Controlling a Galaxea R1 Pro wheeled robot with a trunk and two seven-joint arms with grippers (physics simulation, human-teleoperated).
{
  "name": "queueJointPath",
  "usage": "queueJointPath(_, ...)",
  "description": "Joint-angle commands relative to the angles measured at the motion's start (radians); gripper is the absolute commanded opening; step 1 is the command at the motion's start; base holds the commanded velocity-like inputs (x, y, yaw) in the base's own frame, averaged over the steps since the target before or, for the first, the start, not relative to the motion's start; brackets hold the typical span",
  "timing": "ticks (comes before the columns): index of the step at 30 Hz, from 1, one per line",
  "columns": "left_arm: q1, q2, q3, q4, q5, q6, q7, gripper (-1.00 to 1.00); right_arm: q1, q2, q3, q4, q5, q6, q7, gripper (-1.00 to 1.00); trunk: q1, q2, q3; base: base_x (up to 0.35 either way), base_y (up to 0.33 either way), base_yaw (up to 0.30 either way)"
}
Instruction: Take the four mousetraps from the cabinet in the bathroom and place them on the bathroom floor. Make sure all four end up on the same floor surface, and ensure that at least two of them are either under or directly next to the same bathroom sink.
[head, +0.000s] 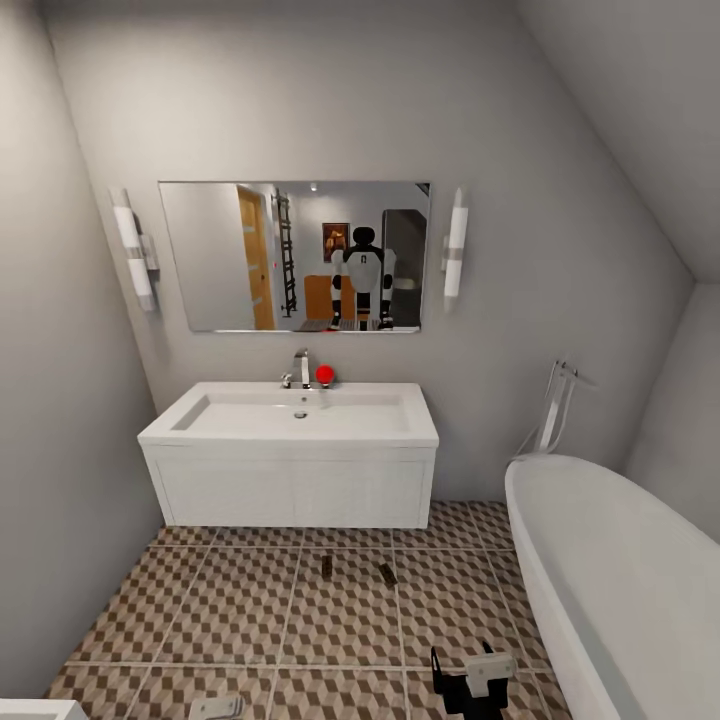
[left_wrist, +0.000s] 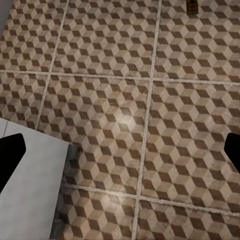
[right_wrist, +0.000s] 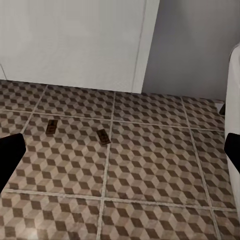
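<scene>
both grippers (left_wrist: 120, 155) (right_wrist: 120, 152) low, jaws wide apart
</scene>
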Motion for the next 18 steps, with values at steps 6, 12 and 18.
queueJointPath(6,0.0,0.002,-0.009,0.009,0.006,-0.003,0.005,1.0,0.0,0.0,0.008,0.001,0.002,-0.001,-0.01,1.0,0.0,-0.001,0.0,-0.005,0.0,0.0)
queueJointPath(12,0.0,0.0,-0.009,0.016,0.005,-0.003,0.005,1.0,0.0,0.0,0.007,0.001,0.002,-0.001,-0.011,1.0,0.0,-0.001,0.0,-0.216,0.0,0.0)
queueJointPath(18,0.0,0.0,-0.009,0.016,0.005,-0.003,0.005,1.0,0.0,-0.001,0.007,0.001,0.002,-0.001,-0.012,1.0,0.0,-0.001,0.0,-0.315,0.0,0.0)
